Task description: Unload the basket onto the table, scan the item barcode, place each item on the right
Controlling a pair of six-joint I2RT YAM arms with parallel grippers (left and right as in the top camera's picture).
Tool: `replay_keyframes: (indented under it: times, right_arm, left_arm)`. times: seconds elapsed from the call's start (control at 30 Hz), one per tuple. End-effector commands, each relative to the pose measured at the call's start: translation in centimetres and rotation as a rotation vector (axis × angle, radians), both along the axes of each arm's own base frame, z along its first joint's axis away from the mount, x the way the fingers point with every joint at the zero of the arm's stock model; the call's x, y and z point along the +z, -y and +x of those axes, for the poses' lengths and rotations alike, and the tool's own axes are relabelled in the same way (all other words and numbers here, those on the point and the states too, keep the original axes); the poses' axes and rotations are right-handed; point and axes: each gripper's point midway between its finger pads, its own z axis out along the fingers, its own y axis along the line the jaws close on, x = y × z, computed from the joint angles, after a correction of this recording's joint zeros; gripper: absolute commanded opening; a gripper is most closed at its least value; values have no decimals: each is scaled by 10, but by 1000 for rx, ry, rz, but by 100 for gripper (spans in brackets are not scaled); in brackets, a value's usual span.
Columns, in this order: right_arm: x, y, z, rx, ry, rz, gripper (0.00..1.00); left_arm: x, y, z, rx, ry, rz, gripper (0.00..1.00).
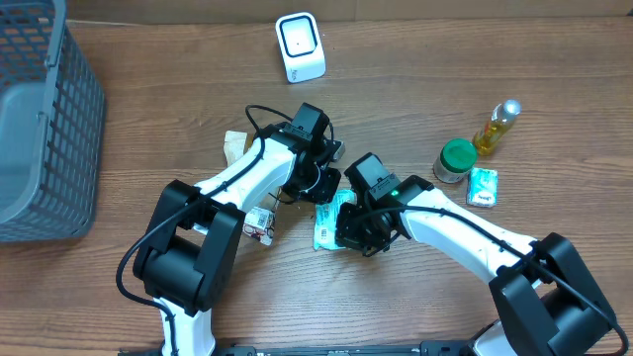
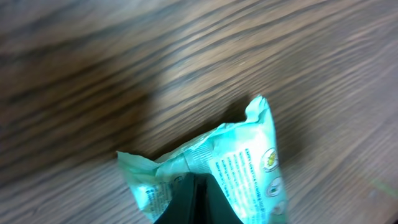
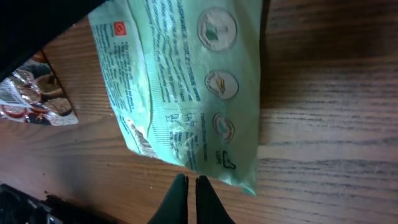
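While both arms meet mid-table, the left gripper (image 2: 196, 190) is clenched on the teal packet (image 2: 239, 155), fingertips pinching its near edge, with the wrapper crumpled up and fanning out ahead of the tips over the table (image 2: 93, 62). The right gripper (image 3: 191, 198) is clenched too, with nothing between its fingers. The packet's printed face lies just ahead of its tips, one corner right beside them; whether they touch is unclear. A snack pack (image 3: 37, 93) lies past the packet on the left arm's side. The scanner (image 1: 300, 46) stands well beyond the left gripper, apart from the packet. The jar (image 1: 456, 160) and bottle (image 1: 497, 127) sit well off, outboard of the right gripper.
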Motion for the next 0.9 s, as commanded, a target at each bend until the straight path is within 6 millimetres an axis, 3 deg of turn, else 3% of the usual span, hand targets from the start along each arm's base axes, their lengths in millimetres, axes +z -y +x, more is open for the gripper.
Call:
replay_keyframes:
  times: [0.0, 0.13, 0.43, 0.7, 0.87]
  right_arm:
    - [-3, 4, 1, -27, 11, -38, 4]
    - [-4, 6, 1, -28, 10, -49, 4]
    - [-10, 19, 7, -144, 10, -135, 4]
    - [-12, 26, -3, -248, -73, -172, 4]
    - [-14, 27, -5, -261, -84, -180, 4]
  left_arm:
    - [-5, -11, 4, 89, -16, 74, 4]
    - [6, -9, 6, 109, 0, 58, 4]
    - [59, -3, 14, 109, 120, -22, 4]
    - [40, 10, 8, 54, 87, -33, 4]
    - [21, 32, 6, -20, 85, -75, 5]
